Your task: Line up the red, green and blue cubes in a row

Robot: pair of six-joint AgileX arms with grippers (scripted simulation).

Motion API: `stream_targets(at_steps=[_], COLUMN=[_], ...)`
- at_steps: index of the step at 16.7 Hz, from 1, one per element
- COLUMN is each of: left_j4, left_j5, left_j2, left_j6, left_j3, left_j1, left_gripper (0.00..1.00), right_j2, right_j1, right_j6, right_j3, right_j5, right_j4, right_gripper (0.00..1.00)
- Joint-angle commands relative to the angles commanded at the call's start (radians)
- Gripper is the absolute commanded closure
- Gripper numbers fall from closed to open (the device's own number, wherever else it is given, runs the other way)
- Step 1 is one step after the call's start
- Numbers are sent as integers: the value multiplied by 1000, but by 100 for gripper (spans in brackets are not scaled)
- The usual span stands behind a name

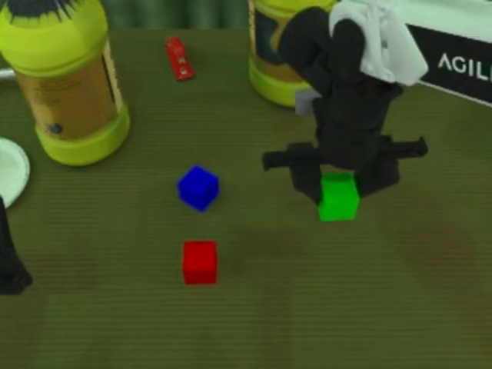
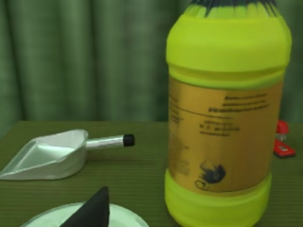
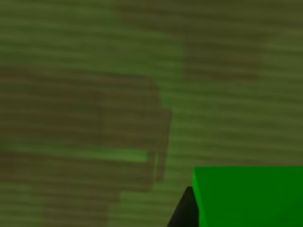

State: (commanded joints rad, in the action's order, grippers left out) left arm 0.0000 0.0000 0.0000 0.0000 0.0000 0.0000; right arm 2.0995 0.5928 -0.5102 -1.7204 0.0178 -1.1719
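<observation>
In the top view my right gripper (image 1: 339,184) reaches down right of centre, shut on the green cube (image 1: 338,198), with a black finger on each side of it. The right wrist view shows the green cube (image 3: 248,196) close up, one dark finger (image 3: 182,213) pressed against its side, and shadow on the mat beyond it. The blue cube (image 1: 198,187) sits near the middle of the table, turned slightly. The red cube (image 1: 200,261) lies just in front of it. My left gripper (image 1: 9,269) is parked at the left edge.
Two large yellow bottles stand at the back, one at the left (image 1: 65,77) and one (image 1: 269,54) behind my right arm. A flat red piece (image 1: 179,58) lies between them. A white plate (image 1: 11,173) and a metal scoop (image 2: 52,156) are at the far left.
</observation>
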Motion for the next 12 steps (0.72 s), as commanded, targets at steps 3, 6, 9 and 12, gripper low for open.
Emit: stream_targets(at_steps=[3,6,9,12], left_j4=[0,0,0,0], left_j5=[0,0,0,0], left_j2=[0,0,0,0], left_j6=[0,0,0,0], left_j3=[0,0,0,0], left_j1=[0,0,0,0], left_gripper=[0,0,0,0], right_j2=[34,50,51,47], right_j1=[118,183,190,186], right_j6=[-180,-265,-272,-273], right_j3=[-73,-112,-115,-110], right_j5=[6,10,10,8], right_j4=[-36,-54,-55,-50], right_gripper=[100,100,100,100])
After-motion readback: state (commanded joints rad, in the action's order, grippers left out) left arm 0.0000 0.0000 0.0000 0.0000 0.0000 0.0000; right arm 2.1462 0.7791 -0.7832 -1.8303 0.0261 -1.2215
